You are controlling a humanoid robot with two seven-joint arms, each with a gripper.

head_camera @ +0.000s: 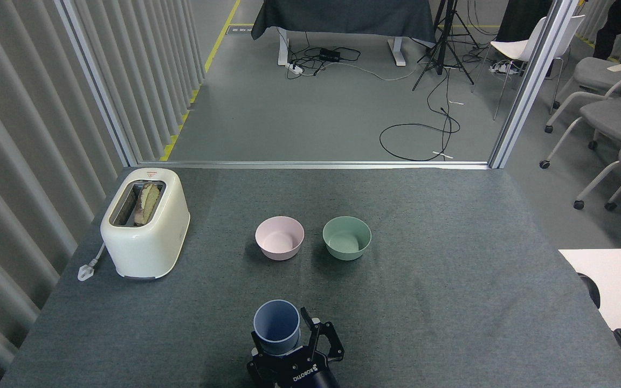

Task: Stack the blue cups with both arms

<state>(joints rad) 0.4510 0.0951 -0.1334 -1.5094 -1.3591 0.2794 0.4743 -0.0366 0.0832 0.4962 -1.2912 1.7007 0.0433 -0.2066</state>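
A light-blue cup (276, 327) stands upright at the near middle of the table, its mouth open towards me. It is stacked in a second blue cup, whose rim shows just below. A black gripper (283, 345) with white lettering comes in from the bottom edge, slightly right of the cup. I take it for my right gripper. Its fingers (306, 319) sit on both sides of the cup's lower wall, spread open away from it. My left arm is out of view.
A pale pink bowl (280, 237) and a mint green bowl (346, 237) stand side by side beyond the cup. A cream toaster (145, 222) with bread in it is at the left. A white desk corner (618, 280) lies at the right edge.
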